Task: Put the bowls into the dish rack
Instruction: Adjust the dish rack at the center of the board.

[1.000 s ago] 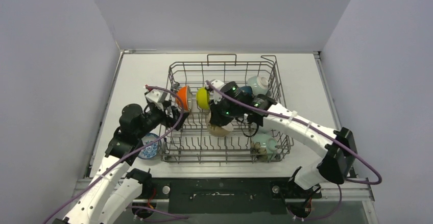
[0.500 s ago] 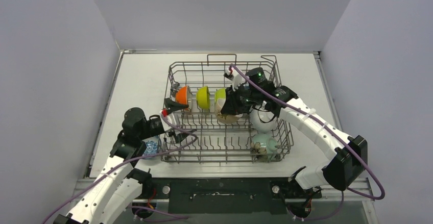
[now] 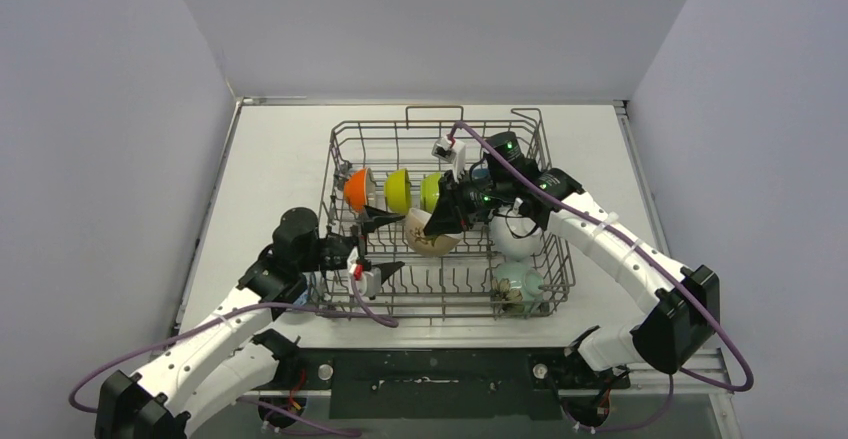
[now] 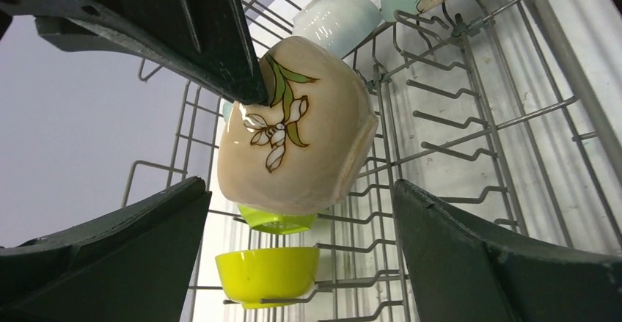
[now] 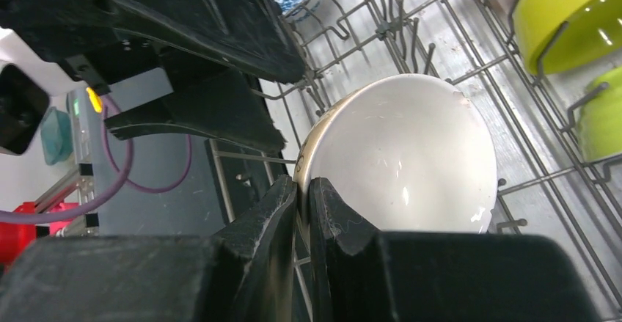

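Left hand (image 3: pixel 400 241) wide, right hand (image 5: pixel 303 190) clamped.

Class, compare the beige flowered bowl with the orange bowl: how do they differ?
The beige bowl carries a painted flower; the orange bowl looks plain. The beige bowl is pinched at its rim by the right gripper; the orange bowl stands ungripped. Both are tipped sideways, the beige bowl above the dish rack and the orange bowl in it.

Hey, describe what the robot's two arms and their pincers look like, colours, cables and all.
The left arm and right arm match: white tubular links, chunky black joints. The left pincer and right pincer are black, each with two tapered wedge-shaped fingers. A purple cable loops along each arm. Green lights glow on the right wrist.
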{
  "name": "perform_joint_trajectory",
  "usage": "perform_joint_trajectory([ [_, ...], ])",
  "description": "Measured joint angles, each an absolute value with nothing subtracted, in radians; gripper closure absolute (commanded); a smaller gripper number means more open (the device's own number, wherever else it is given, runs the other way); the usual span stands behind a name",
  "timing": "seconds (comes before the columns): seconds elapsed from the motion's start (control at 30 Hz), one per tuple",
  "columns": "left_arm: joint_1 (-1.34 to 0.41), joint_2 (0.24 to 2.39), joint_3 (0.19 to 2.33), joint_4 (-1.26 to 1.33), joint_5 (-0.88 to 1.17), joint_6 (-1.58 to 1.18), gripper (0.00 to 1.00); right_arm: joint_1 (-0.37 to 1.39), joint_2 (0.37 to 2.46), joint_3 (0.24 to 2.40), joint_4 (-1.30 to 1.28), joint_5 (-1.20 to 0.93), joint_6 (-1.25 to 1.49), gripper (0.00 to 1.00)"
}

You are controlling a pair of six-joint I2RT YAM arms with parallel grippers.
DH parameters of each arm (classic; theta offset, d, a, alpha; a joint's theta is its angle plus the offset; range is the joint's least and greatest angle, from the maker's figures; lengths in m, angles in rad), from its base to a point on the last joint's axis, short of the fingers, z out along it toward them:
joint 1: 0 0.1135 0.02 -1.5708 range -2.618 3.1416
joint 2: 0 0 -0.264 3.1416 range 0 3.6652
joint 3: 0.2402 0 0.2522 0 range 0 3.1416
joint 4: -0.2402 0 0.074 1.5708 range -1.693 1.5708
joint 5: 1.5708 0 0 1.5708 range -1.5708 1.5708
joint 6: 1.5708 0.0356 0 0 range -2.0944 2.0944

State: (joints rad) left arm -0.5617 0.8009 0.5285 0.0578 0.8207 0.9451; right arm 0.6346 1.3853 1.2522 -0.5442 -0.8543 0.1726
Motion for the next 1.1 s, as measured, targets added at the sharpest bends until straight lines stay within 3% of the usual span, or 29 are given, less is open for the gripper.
perform_joint_trajectory([
  [0.53,-0.643,0.992,0.648,0.051,0.779,1.007,0.0,0.639,1.385,1.252,-0.523,-0.934,0.195,0.95],
  [0.93,-0.682,1.069,0.727,-0.068,0.778,1.069,0.29,0.644,1.386,1.252,-0.517,-0.952,0.194,0.95],
  [1.1,-0.688,1.068,0.731,-0.096,0.765,1.109,0.57,0.649,1.386,1.252,-0.519,-0.95,0.194,0.94],
])
